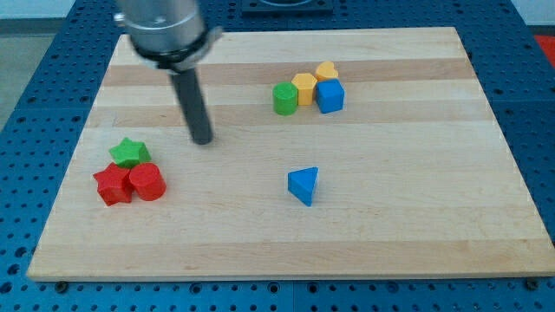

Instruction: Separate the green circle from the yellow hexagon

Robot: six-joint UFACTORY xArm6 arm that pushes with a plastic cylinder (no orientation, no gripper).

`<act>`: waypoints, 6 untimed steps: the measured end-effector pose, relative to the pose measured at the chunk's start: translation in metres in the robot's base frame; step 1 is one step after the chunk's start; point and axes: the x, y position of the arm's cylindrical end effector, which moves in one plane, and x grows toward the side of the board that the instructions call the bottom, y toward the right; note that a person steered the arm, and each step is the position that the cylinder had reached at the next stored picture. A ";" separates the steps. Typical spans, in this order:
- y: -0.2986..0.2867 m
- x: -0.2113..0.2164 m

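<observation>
The green circle (284,98) stands at the view's upper middle, touching the yellow hexagon (304,87) on its right. A yellow heart (326,71) and a blue cube (329,96) sit against the hexagon's right side. My tip (202,139) rests on the board well to the left of the green circle and to the right of the green star (129,152). It touches no block.
A red star (112,185) and a red cylinder (146,182) sit together at the lower left, just below the green star. A blue triangle (303,185) lies alone below the cluster. The wooden board (416,173) ends at a blue perforated table.
</observation>
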 end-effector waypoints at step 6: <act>0.133 -0.088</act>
